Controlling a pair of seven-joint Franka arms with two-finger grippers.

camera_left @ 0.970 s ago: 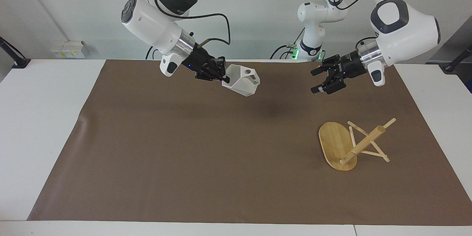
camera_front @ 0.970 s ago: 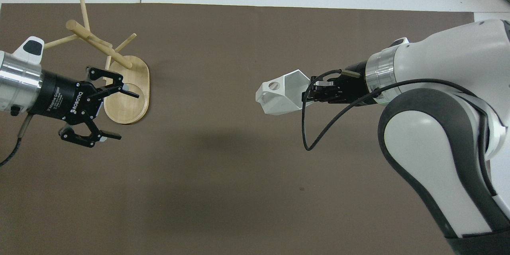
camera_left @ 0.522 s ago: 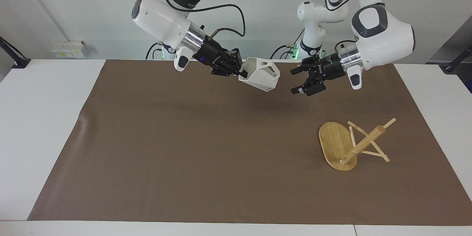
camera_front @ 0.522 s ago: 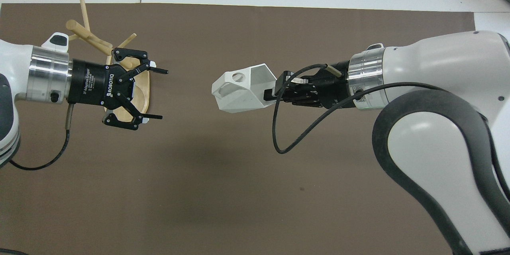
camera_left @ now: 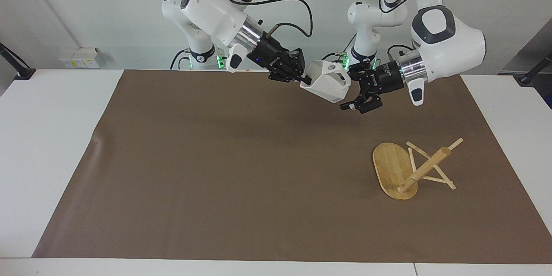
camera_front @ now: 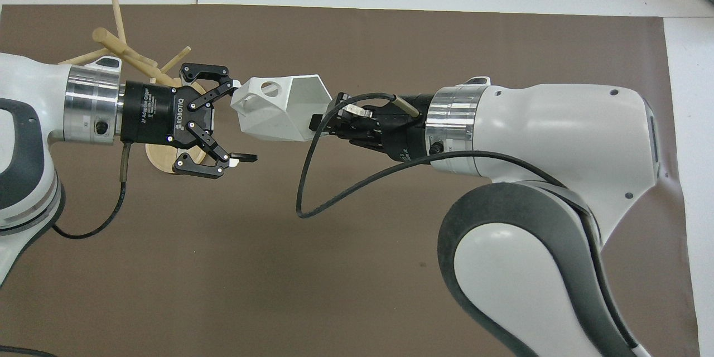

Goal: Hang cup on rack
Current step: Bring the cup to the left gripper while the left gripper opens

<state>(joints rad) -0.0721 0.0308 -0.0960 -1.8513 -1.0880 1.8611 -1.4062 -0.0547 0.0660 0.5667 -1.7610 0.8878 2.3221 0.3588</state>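
The white faceted cup (camera_left: pixel 327 81) (camera_front: pixel 276 109) hangs in the air over the mat, lying sideways. My right gripper (camera_left: pixel 305 79) (camera_front: pixel 318 121) is shut on its rim wall. The blocky handle with its round hole points at my left gripper (camera_left: pixel 347 88) (camera_front: pixel 245 121), which is open with its fingers on either side of the cup's handle end; whether they touch it I cannot tell. The bamboo rack (camera_left: pixel 390 168) (camera_front: pixel 120 47) rests on the mat toward the left arm's end, partly covered by the left gripper in the overhead view.
A brown mat (camera_left: pixel 224 172) covers most of the white table (camera_left: pixel 47 138). The rack's thin pegs (camera_left: pixel 431 179) stick out sideways from its post. A black cable (camera_front: pixel 312 201) loops below the right wrist.
Both arms have swung toward each other. The right gripper carried the cup toward the left arm's end, and the open left gripper came in until its fingers flank the cup's handle end.
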